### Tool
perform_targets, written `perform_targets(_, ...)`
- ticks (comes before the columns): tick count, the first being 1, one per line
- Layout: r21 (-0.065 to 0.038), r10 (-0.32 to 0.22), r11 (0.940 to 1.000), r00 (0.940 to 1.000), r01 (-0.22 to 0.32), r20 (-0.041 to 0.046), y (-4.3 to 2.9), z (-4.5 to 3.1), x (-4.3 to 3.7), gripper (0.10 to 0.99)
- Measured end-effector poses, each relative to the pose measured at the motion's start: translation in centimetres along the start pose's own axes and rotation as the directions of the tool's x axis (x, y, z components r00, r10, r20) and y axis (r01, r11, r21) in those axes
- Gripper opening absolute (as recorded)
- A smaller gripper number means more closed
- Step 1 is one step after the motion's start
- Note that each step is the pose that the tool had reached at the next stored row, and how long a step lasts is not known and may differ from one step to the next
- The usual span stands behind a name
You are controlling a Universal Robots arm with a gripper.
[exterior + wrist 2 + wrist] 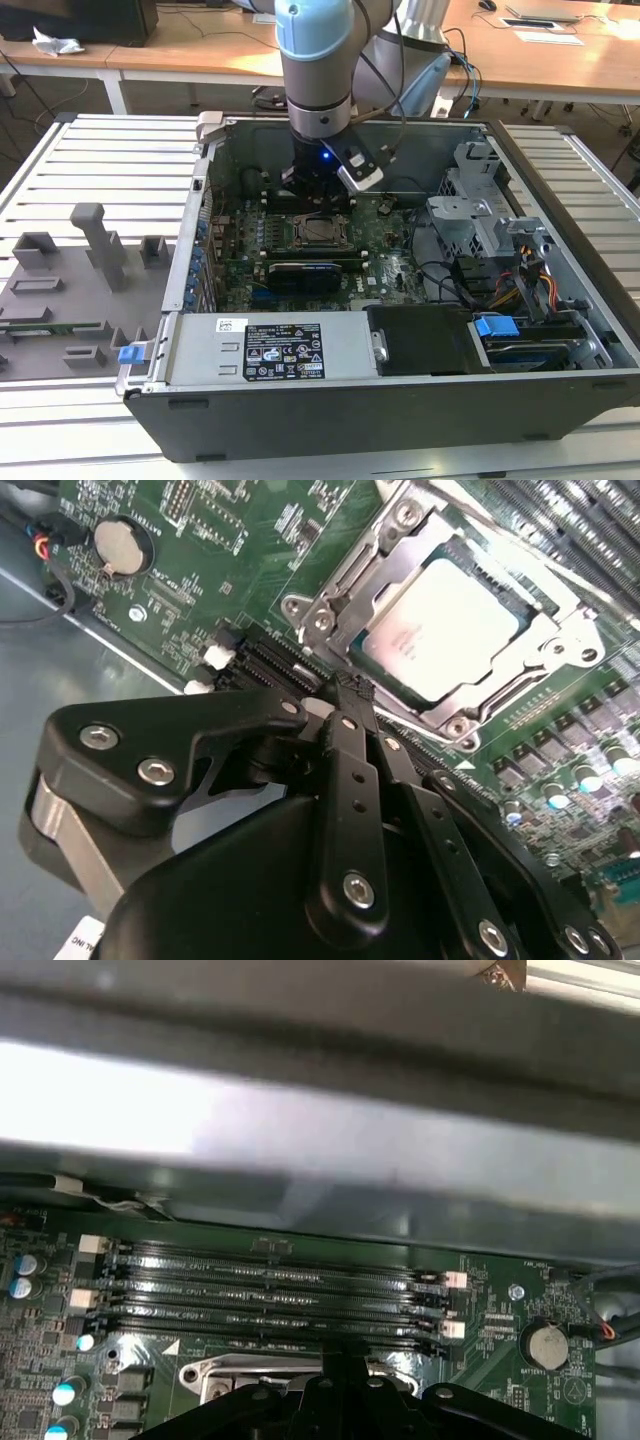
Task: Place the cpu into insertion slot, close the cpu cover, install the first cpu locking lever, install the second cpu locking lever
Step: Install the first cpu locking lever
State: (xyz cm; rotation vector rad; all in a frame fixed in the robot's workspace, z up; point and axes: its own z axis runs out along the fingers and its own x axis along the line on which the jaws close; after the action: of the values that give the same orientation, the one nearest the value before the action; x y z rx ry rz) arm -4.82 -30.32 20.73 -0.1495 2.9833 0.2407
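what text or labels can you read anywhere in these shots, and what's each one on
None legible.
Black-and-white label on the computer case: too small.
cpu face: faint print, blurred.
Green circuit board: white lettering, too small.
White sticker: cut off at the picture's edge.

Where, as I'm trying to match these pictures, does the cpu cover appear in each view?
Exterior view: the cpu cover lies mid-motherboard, right under the arm.
Second wrist view: it frames the cpu, just past the hand.
First wrist view: a sliver of it shows between the hand and the memory slots.
Shared landmark: the round coin battery, in both wrist views.
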Motion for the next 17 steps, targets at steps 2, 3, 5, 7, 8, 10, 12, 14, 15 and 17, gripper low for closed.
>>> perform_targets(2,0.004,0.001,1.0000,1.0000,-0.001,-0.0002,0.25,0.05,-0.03,0.106)
perform_targets(3,0.005,0.002,1.0000,1.0000,-0.002,-0.0002,0.33,0.06,-0.03,0.106)
perform_targets(5,0.009,0.008,0.9999,1.0000,-0.008,0.0005,0.45,0.08,-0.04,0.106)
perform_targets(7,0.012,0.014,0.9998,0.9999,-0.014,0.0013,0.54,0.10,-0.05,0.106)
perform_targets(8,0.014,0.016,0.9998,0.9999,-0.016,0.0015,0.59,0.11,-0.05,0.106)
perform_targets(10,0.019,0.019,0.9996,0.9998,-0.019,0.0017,0.69,0.13,-0.06,0.106)
perform_targets(12,0.024,0.024,0.9994,0.9997,-0.024,0.0023,0.80,0.14,-0.07,0.106)
perform_targets(14,0.028,0.031,0.9991,0.9995,-0.031,0.0032,0.81,0.15,-0.07,0.106)
perform_targets(15,0.029,0.035,0.9990,0.9994,-0.035,0.0038,0.81,0.15,-0.07,0.106)
perform_targets(17,0.031,0.044,0.9986,0.9990,-0.044,0.0052,0.81,0.20,-0.07,0.106)
